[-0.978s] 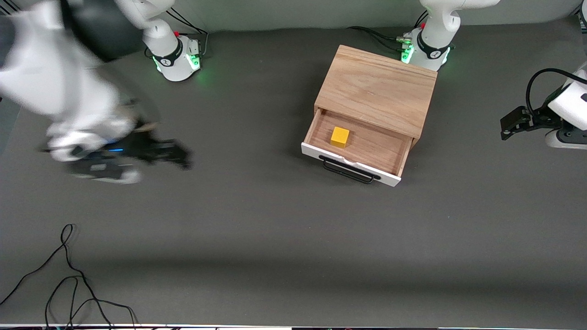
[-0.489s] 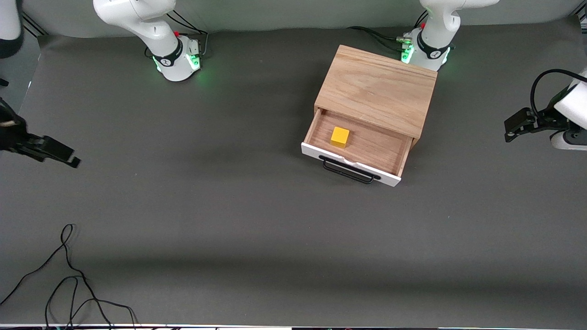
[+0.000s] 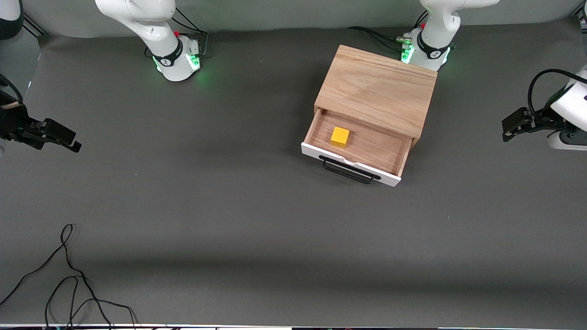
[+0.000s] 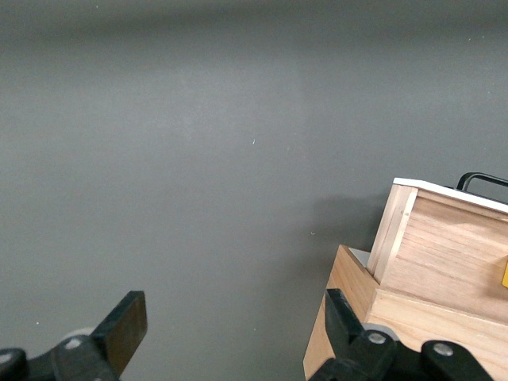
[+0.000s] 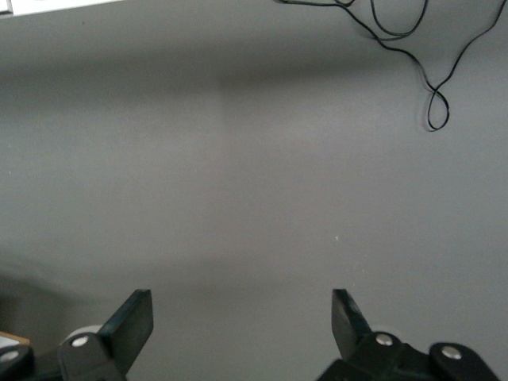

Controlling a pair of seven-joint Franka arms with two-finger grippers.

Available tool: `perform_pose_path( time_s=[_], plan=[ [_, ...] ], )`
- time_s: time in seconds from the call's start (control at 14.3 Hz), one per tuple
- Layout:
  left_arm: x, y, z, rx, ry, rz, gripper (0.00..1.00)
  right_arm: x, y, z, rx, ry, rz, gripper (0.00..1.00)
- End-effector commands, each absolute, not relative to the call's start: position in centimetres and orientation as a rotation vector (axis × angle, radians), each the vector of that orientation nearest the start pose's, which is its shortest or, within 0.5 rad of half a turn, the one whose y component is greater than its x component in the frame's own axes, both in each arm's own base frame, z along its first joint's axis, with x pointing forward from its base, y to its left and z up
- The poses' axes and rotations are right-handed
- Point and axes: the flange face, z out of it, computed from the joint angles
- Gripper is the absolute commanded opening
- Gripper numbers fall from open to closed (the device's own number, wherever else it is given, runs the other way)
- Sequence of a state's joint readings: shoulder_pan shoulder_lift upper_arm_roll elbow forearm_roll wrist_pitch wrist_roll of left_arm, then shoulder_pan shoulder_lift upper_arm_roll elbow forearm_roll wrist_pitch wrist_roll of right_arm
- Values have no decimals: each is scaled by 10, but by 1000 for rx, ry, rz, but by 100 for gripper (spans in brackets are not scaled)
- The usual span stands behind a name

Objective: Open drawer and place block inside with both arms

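Observation:
The drawer [image 3: 362, 149] stands pulled out of the light-wood box [image 3: 376, 87], its white front and black handle [image 3: 348, 172] facing the front camera. The yellow block [image 3: 340, 136] lies inside it on the wood floor. My left gripper [image 3: 506, 129] hangs open at the left arm's end of the table, apart from the box. In the left wrist view the left gripper [image 4: 236, 321] holds nothing, with the drawer's side [image 4: 444, 246] and a sliver of the block [image 4: 505, 274] beside it. My right gripper [image 3: 71, 140] is open at the right arm's end, and the right gripper [image 5: 240, 316] shows only bare mat between its fingers.
Both arm bases [image 3: 176, 62] [image 3: 426, 50] glow green along the edge farthest from the front camera. Loose black cables [image 3: 69, 275] lie on the grey mat [image 3: 229, 206] near the front camera at the right arm's end, and the cables [image 5: 429, 71] show in the right wrist view.
The right arm has swung from over the mat out to its own end of the table. The left gripper has barely shifted. Drawer and block have not moved.

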State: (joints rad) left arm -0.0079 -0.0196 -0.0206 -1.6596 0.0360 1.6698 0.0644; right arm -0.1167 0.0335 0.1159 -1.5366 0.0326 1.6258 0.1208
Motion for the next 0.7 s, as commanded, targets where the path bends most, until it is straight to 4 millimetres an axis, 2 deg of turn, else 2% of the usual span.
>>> perform_pose_path(
  time_s=[0.0, 0.21, 0.35, 0.63],
  plan=[
    [557, -13, 609, -3110, 155, -30, 100, 570, -2, 620, -3110, 133, -51, 100],
    [551, -13, 604, -3113, 161, 44, 100, 566, -2, 619, -3114, 108, -9, 100],
    [549, -18, 602, -3113, 164, 67, 100, 569, -2, 612, -3111, 106, 15, 100],
    [547, -18, 602, -3153, 145, 84, 100, 571, -3, 612, -3111, 111, 15, 100]
  ],
)
